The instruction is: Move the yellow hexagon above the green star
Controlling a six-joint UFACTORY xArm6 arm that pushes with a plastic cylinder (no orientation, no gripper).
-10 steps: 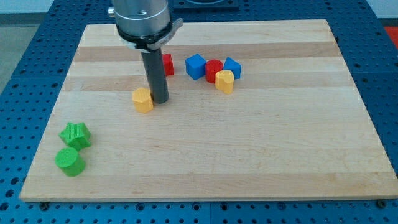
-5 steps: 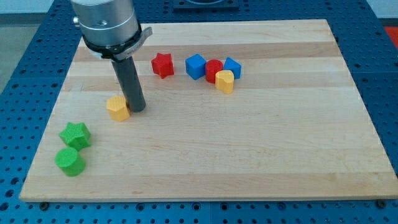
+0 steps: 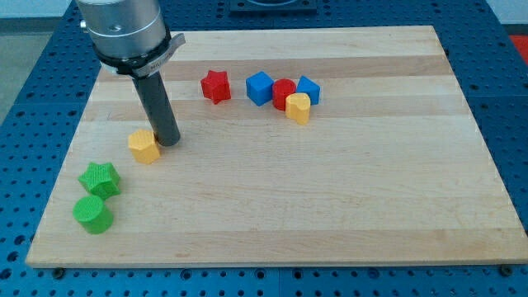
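Observation:
The yellow hexagon [image 3: 143, 146] lies on the wooden board at the view's left. My tip [image 3: 168, 142] touches its right side. The green star [image 3: 100, 179] lies below and left of the hexagon, a short gap apart from it. A green cylinder [image 3: 92, 214] sits just below the star.
A red star [image 3: 215, 86] lies near the view's top. To its right stand a blue cube [image 3: 260, 87], a red cylinder [image 3: 284, 91], another blue block [image 3: 308, 88] and a yellow heart [image 3: 298, 107] bunched together. The board's left edge [image 3: 62, 161] is close to the green blocks.
My tip has slid left and slightly down, pushing the yellow hexagon with it toward the green star. The other blocks have not moved.

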